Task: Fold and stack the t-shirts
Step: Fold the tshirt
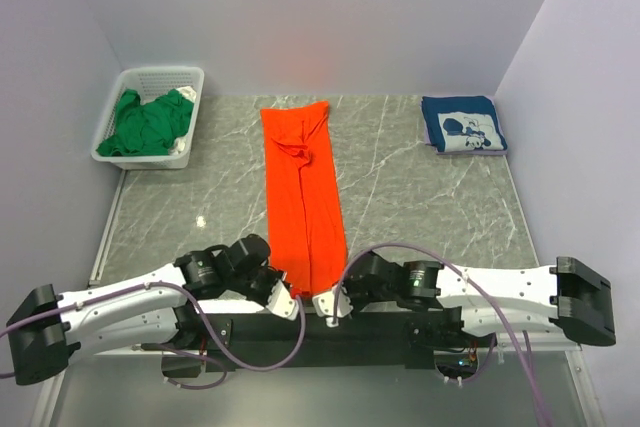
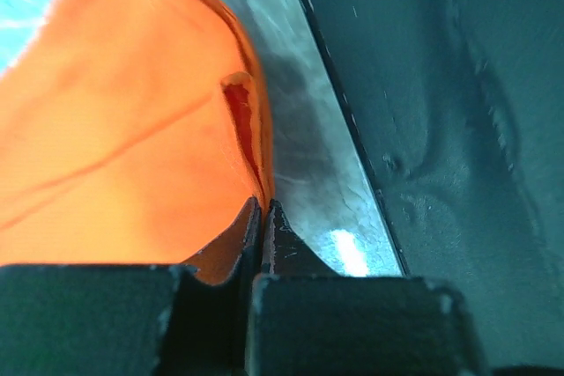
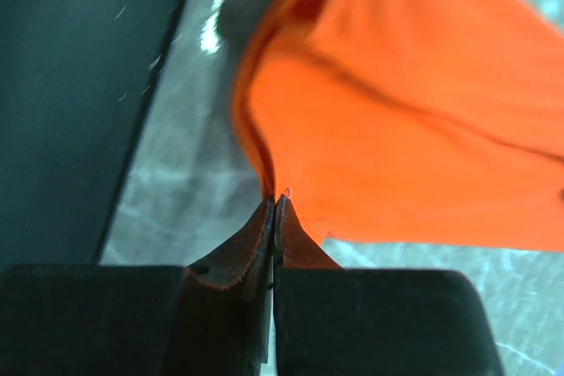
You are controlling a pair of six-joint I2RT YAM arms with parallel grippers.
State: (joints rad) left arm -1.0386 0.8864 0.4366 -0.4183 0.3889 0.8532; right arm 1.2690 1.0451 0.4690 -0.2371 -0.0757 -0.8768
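The orange t-shirt (image 1: 303,192) lies folded into a long narrow strip down the middle of the table. My left gripper (image 1: 293,303) is shut on its near left corner; the cloth (image 2: 132,147) runs from the fingertips. My right gripper (image 1: 326,307) is shut on its near right corner (image 3: 397,129). The navy blue t-shirt (image 1: 463,124) with white print lies folded at the far right. The green t-shirt (image 1: 150,123) is bunched in the white basket (image 1: 186,80).
The basket stands at the far left corner of the grey marble table (image 1: 420,197). The black front rail (image 1: 350,332) runs under both grippers. Pale walls close in the sides and back.
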